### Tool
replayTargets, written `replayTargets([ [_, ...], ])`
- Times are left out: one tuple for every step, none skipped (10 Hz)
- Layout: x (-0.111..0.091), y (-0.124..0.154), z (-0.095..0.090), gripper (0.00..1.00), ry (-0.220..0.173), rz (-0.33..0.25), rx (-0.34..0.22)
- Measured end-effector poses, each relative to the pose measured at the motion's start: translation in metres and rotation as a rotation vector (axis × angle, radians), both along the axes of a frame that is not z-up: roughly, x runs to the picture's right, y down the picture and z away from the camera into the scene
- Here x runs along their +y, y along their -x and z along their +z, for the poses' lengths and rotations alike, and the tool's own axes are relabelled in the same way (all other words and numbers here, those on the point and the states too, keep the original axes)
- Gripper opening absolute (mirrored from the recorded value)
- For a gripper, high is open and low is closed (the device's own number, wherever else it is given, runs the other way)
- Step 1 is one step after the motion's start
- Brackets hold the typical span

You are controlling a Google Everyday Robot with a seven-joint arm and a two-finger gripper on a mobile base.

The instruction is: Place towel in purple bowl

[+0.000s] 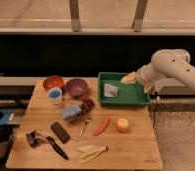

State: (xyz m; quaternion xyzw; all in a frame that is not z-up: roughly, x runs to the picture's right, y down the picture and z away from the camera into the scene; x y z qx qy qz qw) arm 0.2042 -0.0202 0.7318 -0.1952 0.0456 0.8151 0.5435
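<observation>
A crumpled white towel lies in the left part of a green tray at the back right of the wooden table. The purple bowl stands just left of the tray and looks empty. My white arm reaches in from the right. My gripper hangs over the tray's back edge, to the right of the towel, above it and apart from it. It holds nothing that I can see.
An orange bowl and a blue cup stand left of the purple bowl. In front lie a blue sponge, a dark red cluster, a red pepper, an orange, a banana, a black block and a dark tool.
</observation>
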Motion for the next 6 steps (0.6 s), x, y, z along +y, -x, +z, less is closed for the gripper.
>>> replayTargets([
  [-0.0012,0.0037,-0.0002,0.79,-0.003,-0.001,-0.006],
  [0.0,0.0,-0.0004,0.79,-0.002,0.002,-0.002],
  [-0.0002,0.0008,-0.0004,0.79,-0.002,0.0,-0.002],
  [-0.0005,0.0031,-0.0001,0.79,-0.001,-0.001,-0.006],
  [0.0001,0.0012,-0.0004,0.79,-0.001,0.0,-0.003],
  [-0.0002,-0.0016,0.0001,0.79,-0.001,0.006,0.002],
])
